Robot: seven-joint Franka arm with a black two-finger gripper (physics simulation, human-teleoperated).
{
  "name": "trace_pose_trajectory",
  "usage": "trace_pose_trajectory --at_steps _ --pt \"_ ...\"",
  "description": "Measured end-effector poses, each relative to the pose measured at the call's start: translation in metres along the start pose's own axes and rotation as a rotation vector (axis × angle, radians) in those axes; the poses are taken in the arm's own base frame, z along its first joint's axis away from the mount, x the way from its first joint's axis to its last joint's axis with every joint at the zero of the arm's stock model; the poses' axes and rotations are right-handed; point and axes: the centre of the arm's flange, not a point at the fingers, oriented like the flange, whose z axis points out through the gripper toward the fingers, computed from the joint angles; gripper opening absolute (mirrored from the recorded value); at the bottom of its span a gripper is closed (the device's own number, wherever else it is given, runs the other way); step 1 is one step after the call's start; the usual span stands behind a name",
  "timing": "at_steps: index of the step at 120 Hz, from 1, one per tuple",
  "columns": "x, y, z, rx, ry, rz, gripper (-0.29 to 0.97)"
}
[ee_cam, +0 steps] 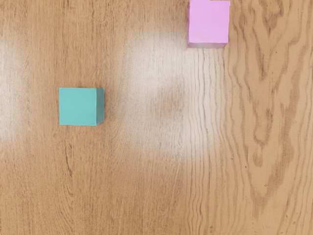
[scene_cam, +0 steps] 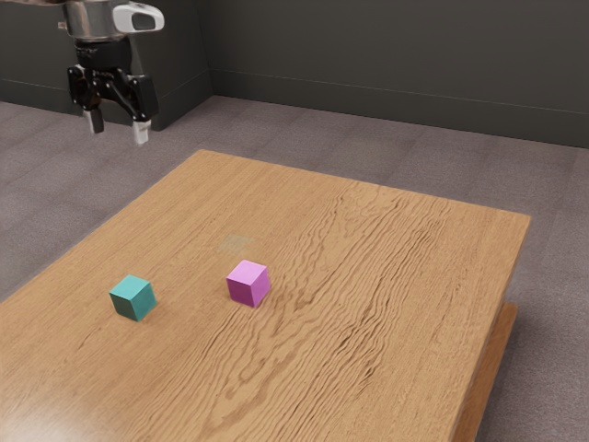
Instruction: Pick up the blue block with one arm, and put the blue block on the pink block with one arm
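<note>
The tabletop is the biggest thing here: a wide wooden board with strong grain lines, lying over a gray floor, with a dark wall behind it.

The arm comes in at the upper left of the exterior view. Its black pincer hangs high in the air, above the far left corner of the tabletop and well apart from both blocks. The two fingers point down and stand apart from each other. Nothing is between them and they touch nothing.

The pink block stands on the tabletop, near the middle of its front half. One flat face is down and one corner is turned toward the camera.

The blue block, more teal in color, also rests flat on the tabletop. It is to the exterior view's left of the pink block and a little nearer to the front. The two blocks are near each other but clearly apart, with bare wood between them.

From the hand's camera, looking straight down, the blue block and the pink block both sit square on the wood, far below the hand.
</note>
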Motion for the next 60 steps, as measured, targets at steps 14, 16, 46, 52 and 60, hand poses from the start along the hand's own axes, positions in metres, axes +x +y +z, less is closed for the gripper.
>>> trace_pose_trajectory --at_steps 14,16,46,52,60 --pt "0.009 -0.02 -0.008 0.001 0.096 -0.028 0.68" --pt "0.01 -0.023 -0.009 0.001 0.106 -0.032 0.68" --pt "-0.146 -0.152 -0.068 0.004 0.297 -0.259 0.68" --pt "-0.177 -0.19 -0.019 -0.037 0.263 -0.314 0.68" --pt "-0.199 -0.213 0.016 -0.054 0.267 -0.343 0.68"
